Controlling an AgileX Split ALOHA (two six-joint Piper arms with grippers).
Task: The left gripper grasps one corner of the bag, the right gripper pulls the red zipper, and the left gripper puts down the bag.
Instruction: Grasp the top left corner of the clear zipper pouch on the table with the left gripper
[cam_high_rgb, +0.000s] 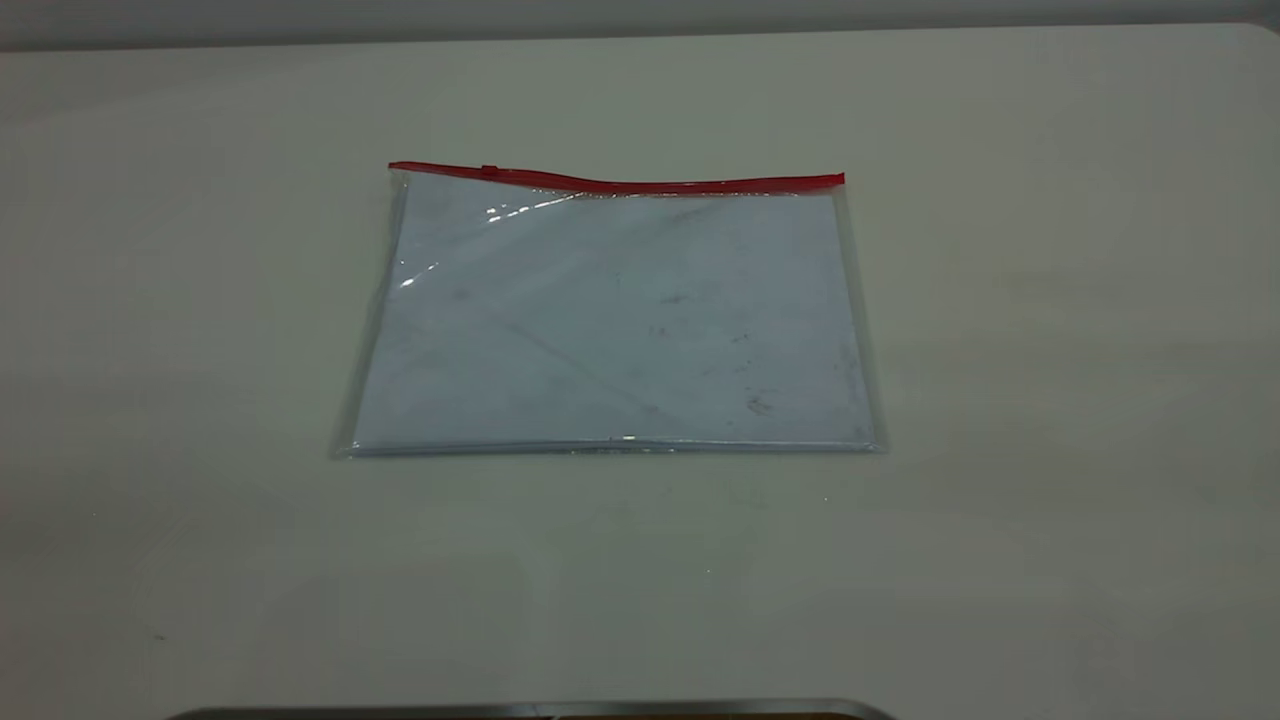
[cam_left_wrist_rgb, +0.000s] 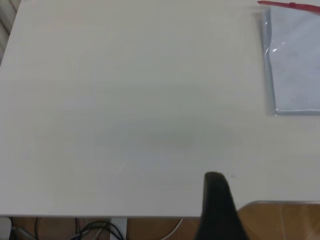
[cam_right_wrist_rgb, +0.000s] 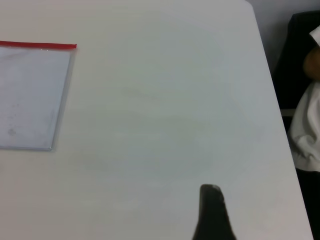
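Clear zip bag (cam_high_rgb: 610, 320) flat near the middle of the white table (cam_high_rgb: 1050, 400), pale smudged sheets inside, nothing touching it; red zipper (cam_high_rgb: 620, 182) along the far long edge, small slider tab (cam_high_rgb: 489, 170) close to the left end. Left gripper (cam_left_wrist_rgb: 216, 200) high over the table's near-left edge, well apart from the bag, only one dark finger showing, so spread of the claw impossible to tell, nothing held; right gripper (cam_right_wrist_rgb: 212, 210) likewise back over the near-right side, one finger in sight, opening impossible to tell, nothing held. Likely trouble: thin plastic lying flush, so a pinch at the red-strip corner (cam_high_rgb: 398, 172) could slide off or push the pouch away; slider so near that corner, hence crowding between the two claws; a pull without a firm hold probably dragging the whole bag. Open table on every side of the pouch, both approaches free; table edges close only beneath the parked arms.
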